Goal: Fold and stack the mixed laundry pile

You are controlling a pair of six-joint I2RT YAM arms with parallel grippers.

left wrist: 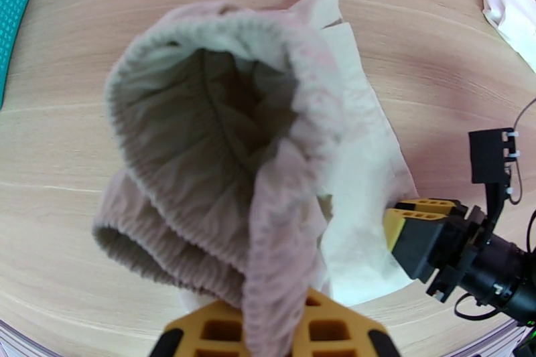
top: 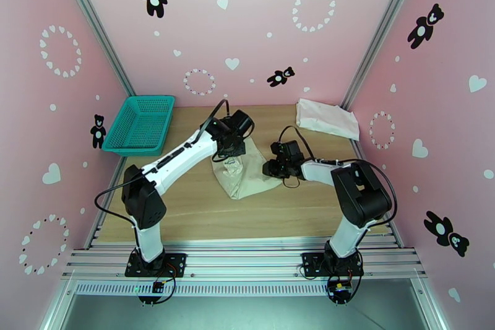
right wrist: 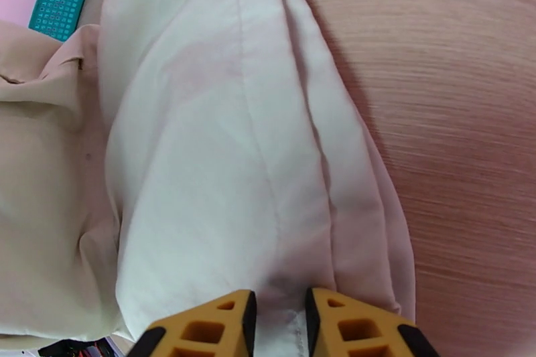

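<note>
Left gripper (left wrist: 271, 335) jaws clamped on cream-beige garment (top: 244, 179), raised over mid table (top: 185, 207); right gripper (right wrist: 280, 325) jaws pinch its right edge. Risk: thin pinch slips under tension, cloth drops bunched. White T-shirt (top: 326, 117) lies far right

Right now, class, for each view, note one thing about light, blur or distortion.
Top external: even light, sharp, frame rails splay outward. Left wrist: fisheye bows the table grain; cream-beige garment slightly soft up close. Right wrist: table grain smears toward the right edge.
</note>
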